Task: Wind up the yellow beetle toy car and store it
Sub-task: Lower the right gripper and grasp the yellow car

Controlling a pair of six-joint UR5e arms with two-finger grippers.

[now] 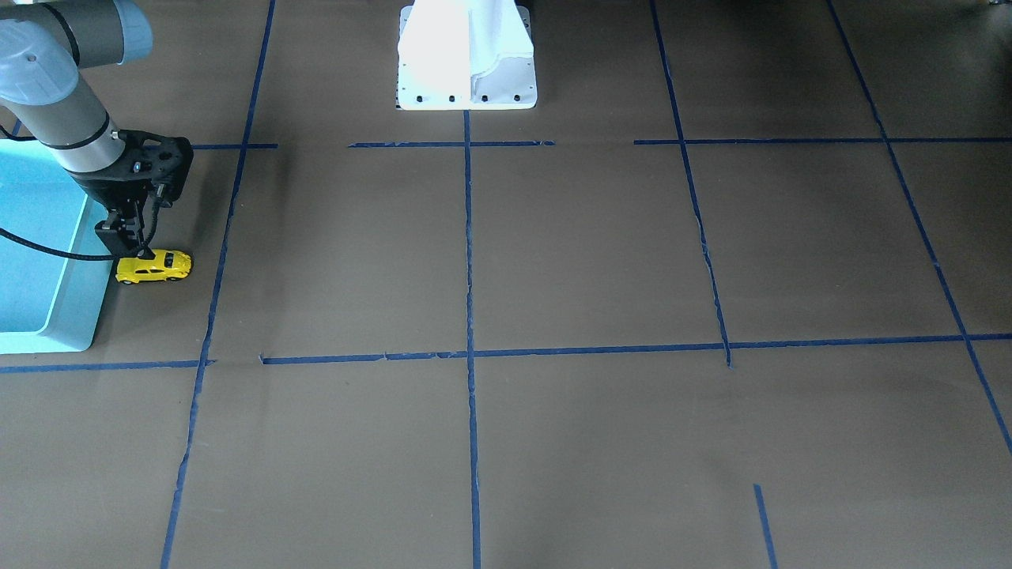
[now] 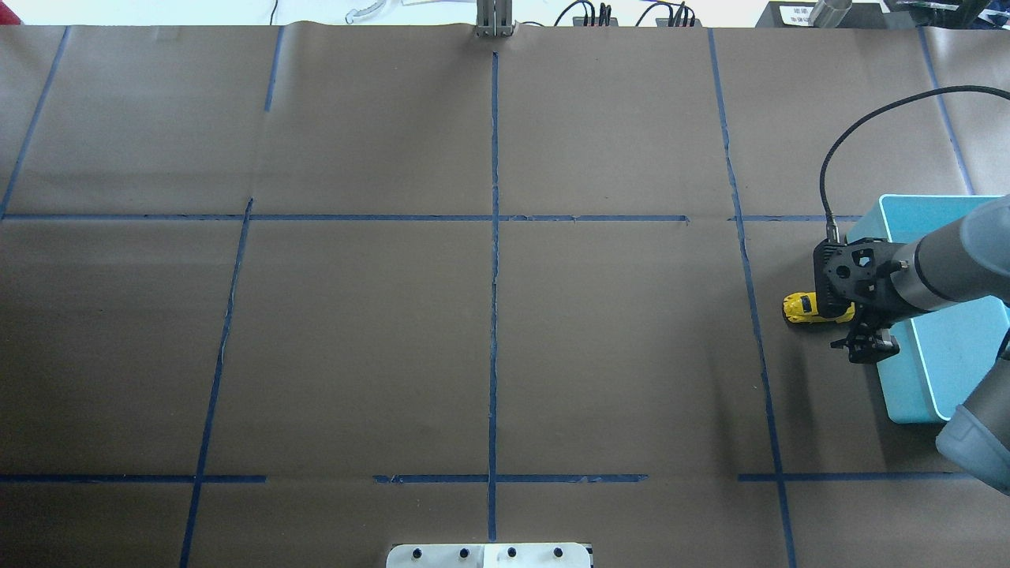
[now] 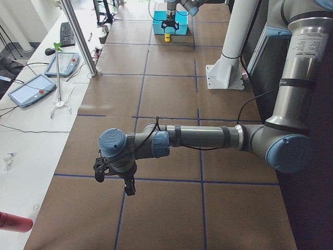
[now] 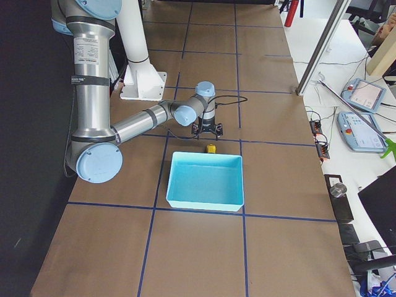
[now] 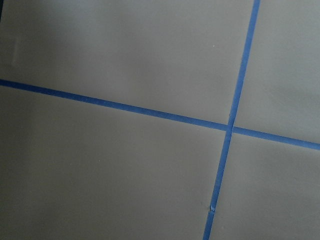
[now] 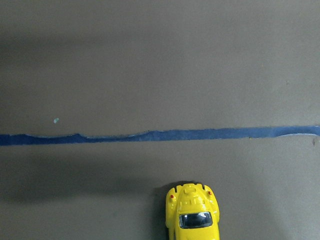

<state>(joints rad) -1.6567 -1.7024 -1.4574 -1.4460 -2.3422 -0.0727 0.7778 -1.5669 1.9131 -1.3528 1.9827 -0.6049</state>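
The yellow beetle toy car (image 1: 154, 266) rests on the brown table beside the blue bin (image 1: 32, 269). It also shows in the overhead view (image 2: 803, 307), the exterior right view (image 4: 211, 148) and at the bottom of the right wrist view (image 6: 193, 212). My right gripper (image 1: 130, 241) hangs just above the car's end nearest the bin, jaws apart and empty; it also shows in the overhead view (image 2: 864, 344). My left gripper (image 3: 112, 179) hovers low over the table far from the car, seen only in the exterior left view; it is open.
The blue bin (image 2: 959, 347) stands at the table's end on my right. The white robot base (image 1: 466, 55) sits at the middle of the near edge. Blue tape lines (image 5: 230, 125) grid the brown paper.
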